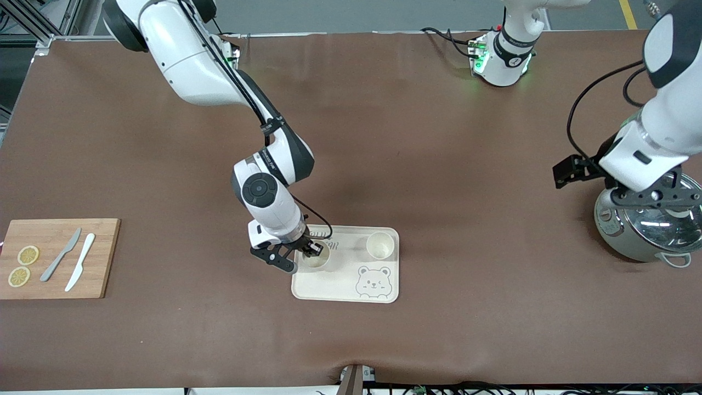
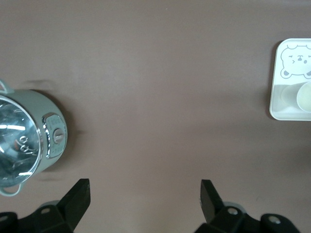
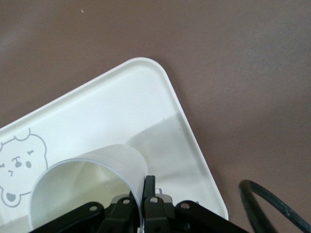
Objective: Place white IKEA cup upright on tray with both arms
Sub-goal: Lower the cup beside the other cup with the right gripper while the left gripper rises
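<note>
The cream-white bear tray (image 1: pixel 340 282) lies near the middle of the table. My right gripper (image 1: pixel 313 249) is shut on the rim of a white cup (image 1: pixel 316 259), one finger inside and one outside. The cup is upright over the tray's end toward the right arm; I cannot tell whether it touches the tray. The right wrist view shows this cup (image 3: pixel 87 170), the gripper (image 3: pixel 146 183) and the tray (image 3: pixel 131 97). A second white cup (image 1: pixel 379 245) stands upright on the tray's other end. My left gripper (image 1: pixel 652 196) is open and empty (image 2: pixel 145 187) high over the bare table beside the metal pot (image 1: pixel 647 230).
A wooden cutting board (image 1: pixel 104 258) with two lemon slices (image 1: pixel 27 255) and two knives (image 1: pixel 79 262) lies at the right arm's end. The pot (image 2: pixel 29 141) stands at the left arm's end. The tray (image 2: pixel 277 102) also shows in the left wrist view.
</note>
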